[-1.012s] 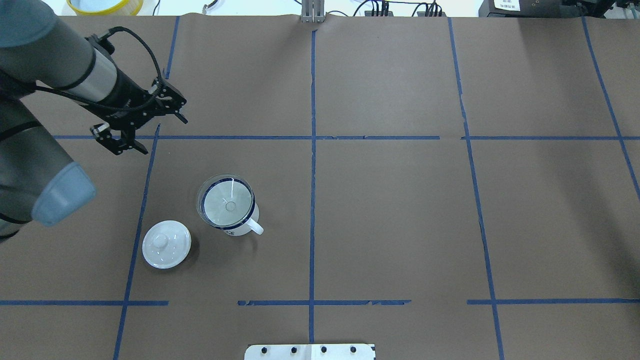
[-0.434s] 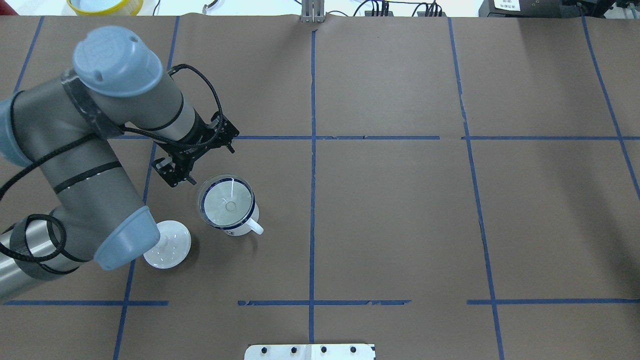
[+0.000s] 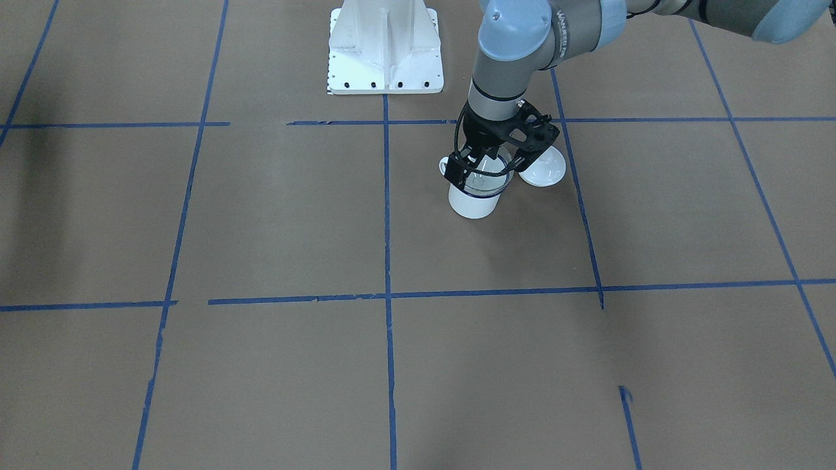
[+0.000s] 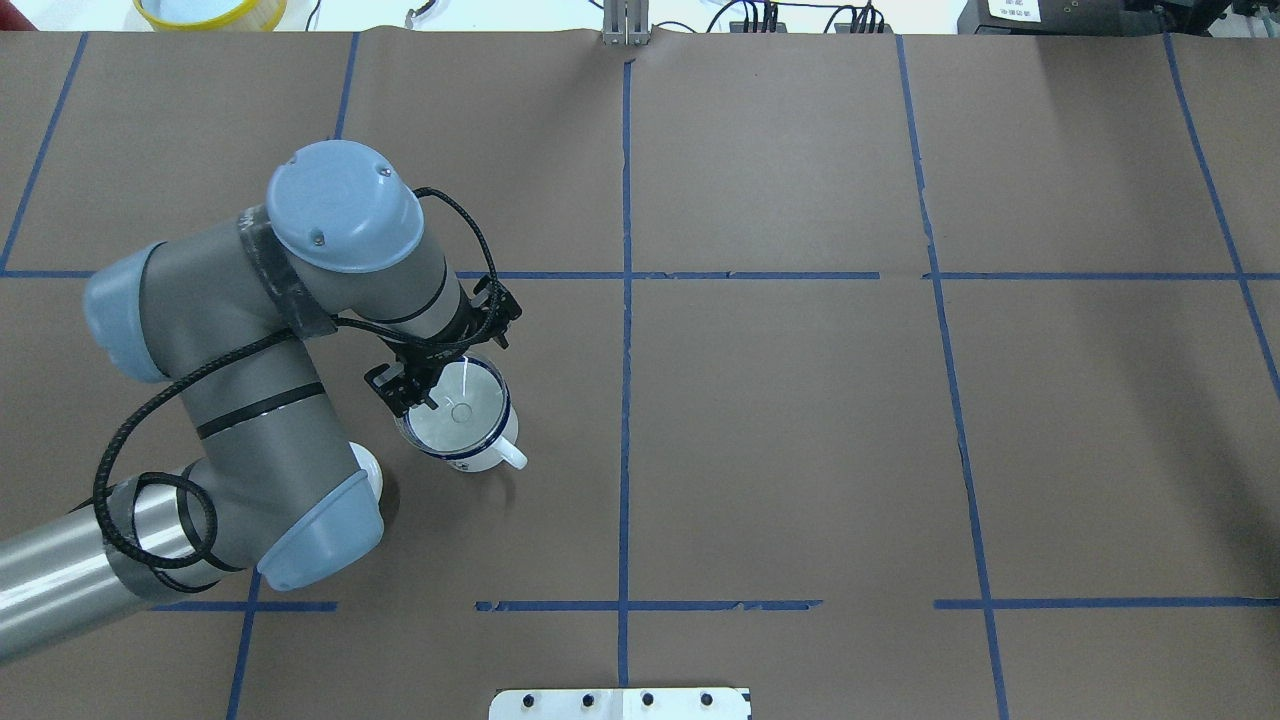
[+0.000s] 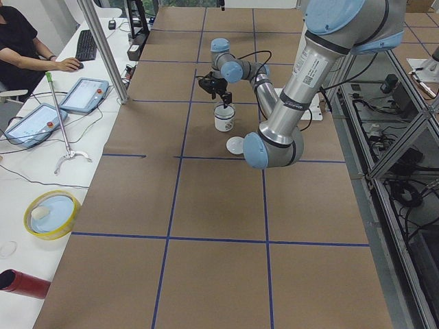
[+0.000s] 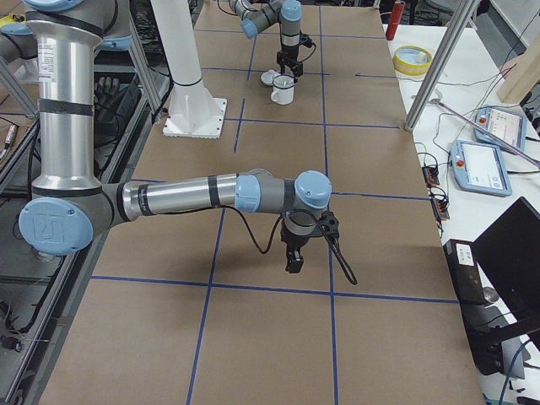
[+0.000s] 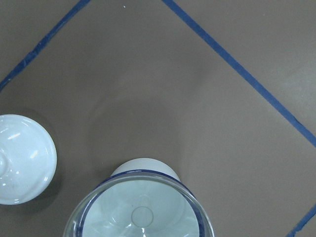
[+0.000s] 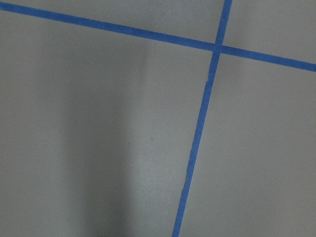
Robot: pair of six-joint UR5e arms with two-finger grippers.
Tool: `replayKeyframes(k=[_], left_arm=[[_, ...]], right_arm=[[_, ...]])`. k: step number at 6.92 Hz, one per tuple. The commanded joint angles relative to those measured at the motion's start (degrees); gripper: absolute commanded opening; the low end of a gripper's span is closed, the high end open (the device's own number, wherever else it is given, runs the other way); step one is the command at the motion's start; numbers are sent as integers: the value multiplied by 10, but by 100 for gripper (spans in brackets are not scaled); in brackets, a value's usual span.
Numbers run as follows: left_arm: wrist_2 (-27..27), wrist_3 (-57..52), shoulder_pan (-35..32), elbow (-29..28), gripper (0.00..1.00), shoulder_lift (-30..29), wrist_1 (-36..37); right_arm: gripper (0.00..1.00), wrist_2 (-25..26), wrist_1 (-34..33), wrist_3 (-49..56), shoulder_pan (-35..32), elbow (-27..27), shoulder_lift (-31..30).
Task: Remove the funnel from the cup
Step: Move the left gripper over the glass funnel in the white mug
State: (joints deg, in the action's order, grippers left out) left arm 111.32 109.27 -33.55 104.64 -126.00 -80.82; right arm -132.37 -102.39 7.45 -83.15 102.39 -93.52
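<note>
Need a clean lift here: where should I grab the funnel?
Pinch the rim of the funnel from straight above, straddling its thin wall. The cone sits upright in the cup, its wide rim exposed on top and the spout down inside.

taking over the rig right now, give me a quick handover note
Left hand: open, hovering over the cup, gripping nothing.
Right hand: over bare table, away from the job; open.
The funnel sits in the cup, which stands upright; a white lid lies beside it.
Done: the approach. Left: grip the funnel, lift it out, set it down.
</note>
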Motion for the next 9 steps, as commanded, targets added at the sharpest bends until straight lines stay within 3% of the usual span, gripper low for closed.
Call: replayKeyframes(k=[1, 4, 9], left_arm=[[-13, 2, 12, -13, 73, -6, -1], [-13, 2, 12, -13, 53, -6, 0], [-12, -3, 14, -17, 46, -10, -4]], right_arm=[[100, 0, 0, 0, 0, 0, 0], [100, 0, 0, -1, 0, 0, 0], [100, 0, 0, -1, 0, 0, 0]])
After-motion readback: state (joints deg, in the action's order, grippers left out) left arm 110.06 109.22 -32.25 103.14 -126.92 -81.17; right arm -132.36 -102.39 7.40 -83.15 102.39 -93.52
